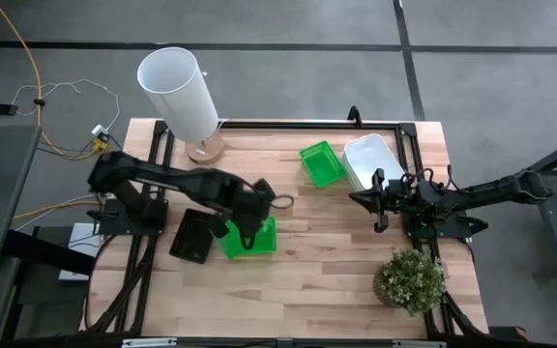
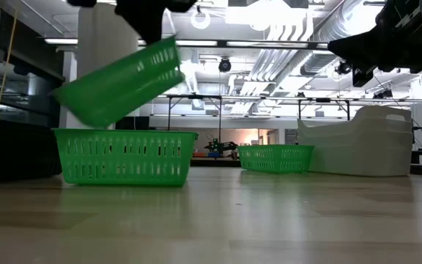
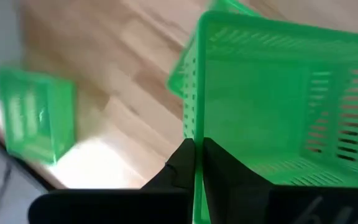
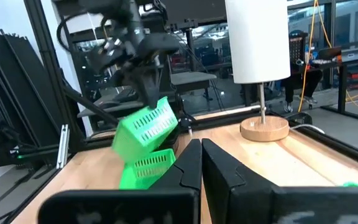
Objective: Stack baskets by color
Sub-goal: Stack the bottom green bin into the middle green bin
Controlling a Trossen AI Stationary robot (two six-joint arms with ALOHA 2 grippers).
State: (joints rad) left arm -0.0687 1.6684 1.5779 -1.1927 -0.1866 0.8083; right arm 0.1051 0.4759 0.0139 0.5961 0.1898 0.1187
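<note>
Three green baskets are showing, and you are partway through that colour: the left gripper (image 1: 250,224), pinched on one wall of a tilted green basket (image 2: 119,81), is holding it just above a second green basket (image 2: 125,156). A third green basket (image 1: 321,162) is waiting beside the white stack (image 1: 370,160). Black baskets (image 1: 192,236) are lying just beside the lower green one. Walls are slotted, glossy plastic. Your right gripper (image 1: 383,201), fingers together, is idling near the white stack.
</note>
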